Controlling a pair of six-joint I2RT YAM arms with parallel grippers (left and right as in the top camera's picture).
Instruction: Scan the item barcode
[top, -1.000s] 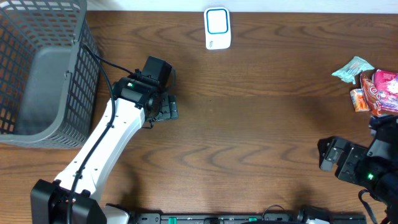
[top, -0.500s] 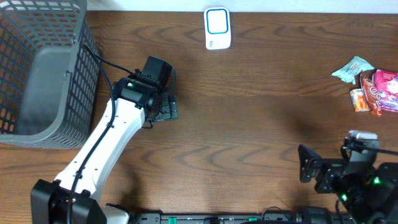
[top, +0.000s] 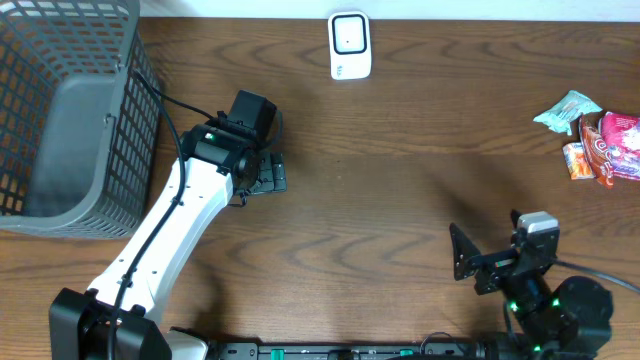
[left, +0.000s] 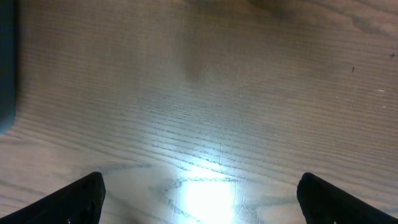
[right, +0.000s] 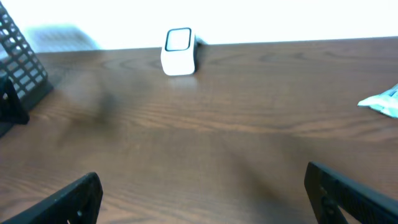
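The items are a small pile of snack packets at the table's right edge, with a teal packet on its left side; the teal one's tip shows in the right wrist view. A white barcode scanner stands at the back middle, seen also from the right wrist. My right gripper hovers open near the front edge, well left of the packets, with nothing between its fingers. My left gripper is open over bare wood, left of centre.
A grey mesh basket fills the back left corner, and its edge shows at the left of the right wrist view. The wooden table lies between the two arms.
My right arm has swung left from the right edge toward the front middle, away from the packets. The left arm has not moved.
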